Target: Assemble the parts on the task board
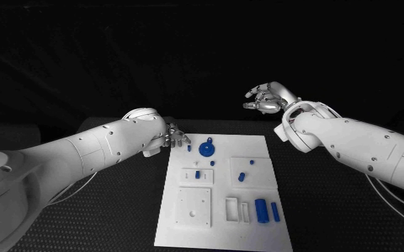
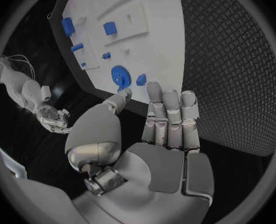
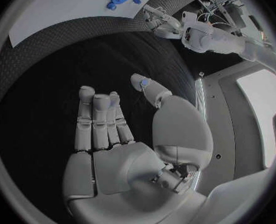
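Note:
The white task board (image 1: 244, 147) lies in the middle of the black table. On its far end a blue gear (image 1: 207, 149) lies flat, with small blue pieces (image 1: 241, 177) around it and two blue cylinders (image 1: 262, 211) near the front right. My left hand (image 1: 174, 136) hovers at the board's far left corner, its fingers straight and apart from the thumb, holding nothing (image 2: 157, 134). The gear (image 2: 120, 77) lies just past its fingertips. My right hand (image 1: 268, 98) is raised beyond the board's far right corner, empty too (image 3: 125, 134).
White raised blocks with slots (image 1: 194, 205) sit on the board's near half. Black mesh table (image 1: 337, 205) stretches on both sides of the board. The right wrist view shows the left hand (image 3: 160, 22) at the board's edge (image 3: 57, 7).

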